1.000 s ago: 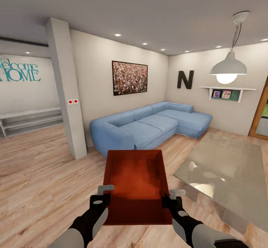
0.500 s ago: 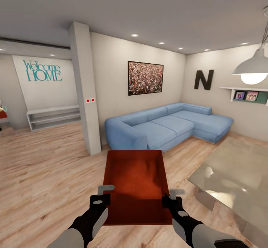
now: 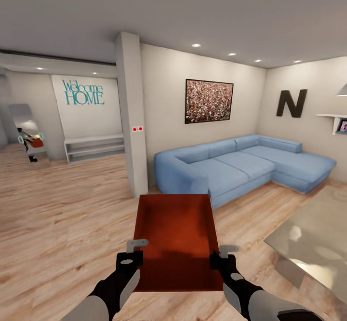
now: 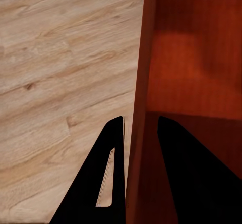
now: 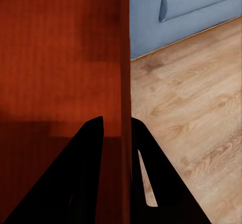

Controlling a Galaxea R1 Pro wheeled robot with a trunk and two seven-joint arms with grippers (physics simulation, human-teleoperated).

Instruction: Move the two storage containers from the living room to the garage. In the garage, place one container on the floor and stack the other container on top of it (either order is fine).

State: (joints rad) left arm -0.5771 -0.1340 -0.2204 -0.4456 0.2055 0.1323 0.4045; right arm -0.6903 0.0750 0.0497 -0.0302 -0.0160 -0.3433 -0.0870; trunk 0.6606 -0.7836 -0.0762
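Note:
I carry one red-orange storage container (image 3: 176,234), open-topped, level in front of me over the living room's light wood floor (image 3: 62,215). My left gripper (image 3: 136,253) is shut on its left wall and my right gripper (image 3: 219,256) is shut on its right wall, both near the container's near end. In the left wrist view the left gripper (image 4: 140,120) has the thin wall of the container (image 4: 196,72) between its fingers. The right wrist view shows the right gripper (image 5: 117,119) pinching the other wall of the container (image 5: 60,57) the same way.
A blue corner sofa (image 3: 241,164) stands ahead to the right, with a grey pillar (image 3: 132,118) at its left end. The low grey table (image 3: 313,239) is close on my right. Far left are a white low shelf (image 3: 94,147) and a leaning mirror (image 3: 26,133).
The whole picture has slid right, so the camera has turned left; the mirror has come into view. The container and both grippers keep the same place relative to me.

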